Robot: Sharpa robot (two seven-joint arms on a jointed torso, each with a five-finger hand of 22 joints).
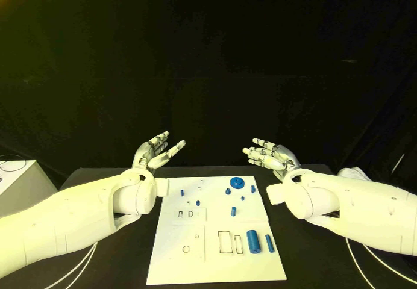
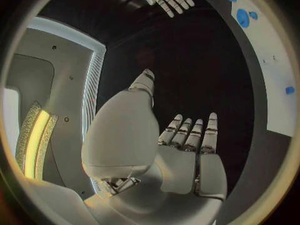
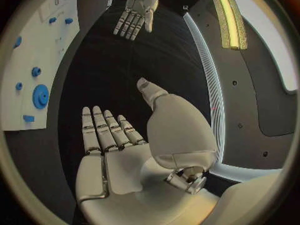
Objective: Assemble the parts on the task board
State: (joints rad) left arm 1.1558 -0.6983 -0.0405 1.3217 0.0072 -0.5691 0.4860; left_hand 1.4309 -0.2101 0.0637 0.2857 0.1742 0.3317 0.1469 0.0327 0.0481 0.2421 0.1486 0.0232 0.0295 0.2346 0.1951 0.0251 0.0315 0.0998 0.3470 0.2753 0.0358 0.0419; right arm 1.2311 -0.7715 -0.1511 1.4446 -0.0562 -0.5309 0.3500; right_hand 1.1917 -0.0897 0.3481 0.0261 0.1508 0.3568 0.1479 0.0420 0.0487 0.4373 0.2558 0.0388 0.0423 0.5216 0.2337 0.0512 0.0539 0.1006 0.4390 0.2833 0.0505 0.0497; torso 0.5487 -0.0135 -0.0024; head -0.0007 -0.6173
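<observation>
With both hands raised, left hand (image 1: 155, 152) and right hand (image 1: 270, 156) holding nothing, fingers wide; start by lowering onto the blue cylinder (image 1: 253, 240) at the task board's (image 1: 169, 262) five o'clock; pinch mid-body.

Task board (image 1: 169, 256): white plate, flat mid-table, as I see it.
Parts: blue gear (image 1: 236, 182) far end; blue cylinder (image 1: 253, 240) near end.

In the head view, the left arm (image 1: 78, 220) reaches the far left corner of the white board (image 1: 217, 265), and the right arm (image 1: 348, 208) hides the table (image 1: 313, 253) beneath it. The small blue parts (image 1: 233, 211) on the board are too small to make out by shape. In the left wrist view the board (image 2: 275, 70) is cut off by the circle's rim, as it is in the right wrist view (image 3: 25, 100).
</observation>
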